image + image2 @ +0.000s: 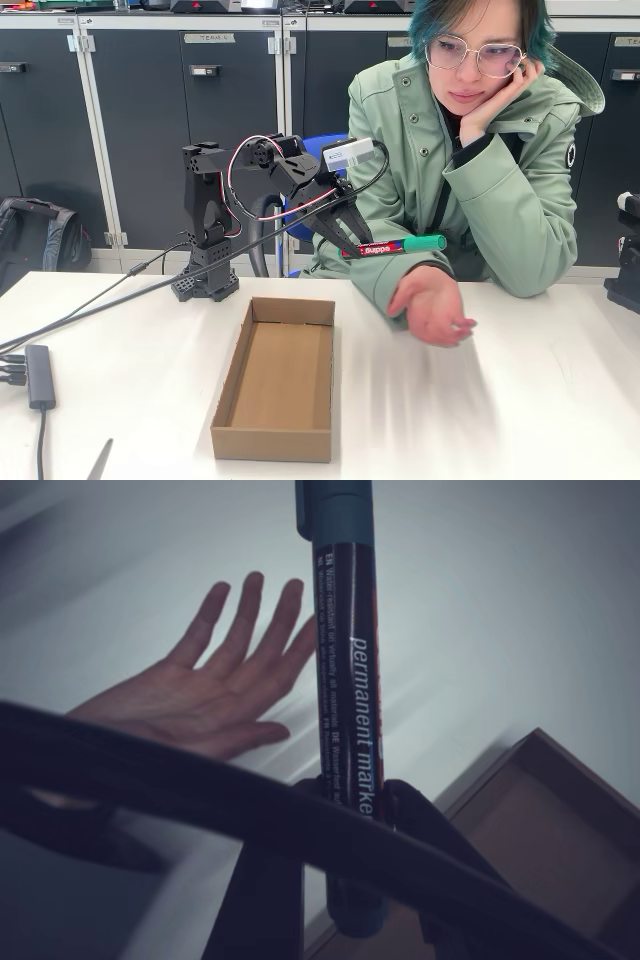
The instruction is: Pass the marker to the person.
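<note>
My gripper (352, 245) is shut on the marker (395, 246), a dark red barrel with white lettering and a green cap, held level above the table with the cap pointing right in the fixed view. The person (470, 170) sits behind the table, chin resting on one hand. Their other hand (432, 306) is held palm up above the table just below and right of the cap. In the wrist view the marker (347, 680) runs up from my fingers (410, 815), and the open hand (205, 695) lies to its left.
An open cardboard box (278, 380) lies on the white table in front of the arm's base (207, 275). Cables and a small hub (40, 375) run along the left edge. Dark cabinets stand behind.
</note>
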### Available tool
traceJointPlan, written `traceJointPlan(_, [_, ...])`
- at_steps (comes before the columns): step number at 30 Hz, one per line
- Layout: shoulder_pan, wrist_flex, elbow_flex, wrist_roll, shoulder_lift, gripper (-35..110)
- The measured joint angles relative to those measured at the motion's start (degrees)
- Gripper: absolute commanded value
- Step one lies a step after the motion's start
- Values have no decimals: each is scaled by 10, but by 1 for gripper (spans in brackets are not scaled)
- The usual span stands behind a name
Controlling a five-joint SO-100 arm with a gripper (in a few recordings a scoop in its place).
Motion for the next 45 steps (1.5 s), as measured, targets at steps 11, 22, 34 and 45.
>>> traceJointPlan(11, [-9, 5, 0, 25, -13, -5])
traceJointPlan(22, [-9, 2, -3, 31, -25, -5])
traceJointPlan(34, [-8, -71, -95, 59, -134, -5])
traceJointPlan(45, [-50, -151, -128, 139, -198, -5])
